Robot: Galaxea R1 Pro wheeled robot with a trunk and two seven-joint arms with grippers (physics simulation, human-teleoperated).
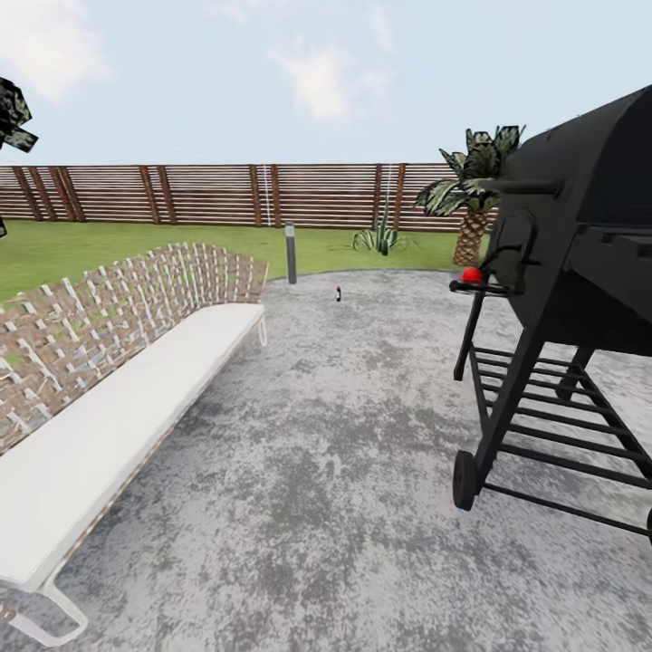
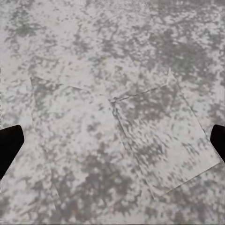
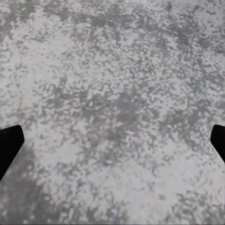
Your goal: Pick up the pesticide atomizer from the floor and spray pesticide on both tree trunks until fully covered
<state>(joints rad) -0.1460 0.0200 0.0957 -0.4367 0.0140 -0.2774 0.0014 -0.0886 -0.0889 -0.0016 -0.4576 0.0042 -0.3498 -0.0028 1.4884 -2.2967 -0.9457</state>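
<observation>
A small dark upright object, likely the pesticide atomizer (image 1: 338, 293), stands far ahead on the mottled grey floor (image 1: 344, 435), close to its curved far edge. It is too small to make out in detail. The garden lawn (image 1: 91, 243) lies beyond, closed off by a brown slat fence (image 1: 208, 193). One tree and its trunk are in view behind the grill at the right; only some leaves of another show at the left edge. My left gripper (image 2: 112, 145) hangs open over bare paving, its dark fingertips (image 2: 9, 145) at the picture's edges. My right gripper (image 3: 112, 145) is open too, above the same grey paving, holding nothing.
A long white bench (image 1: 118, 398) with a woven back runs along the left. A black wheeled grill (image 1: 570, 299) stands at the right, with a red item (image 1: 471, 274) on its side shelf. A grey bollard (image 1: 291, 254) and a short palm (image 1: 471, 195) stand at the paving's far edge.
</observation>
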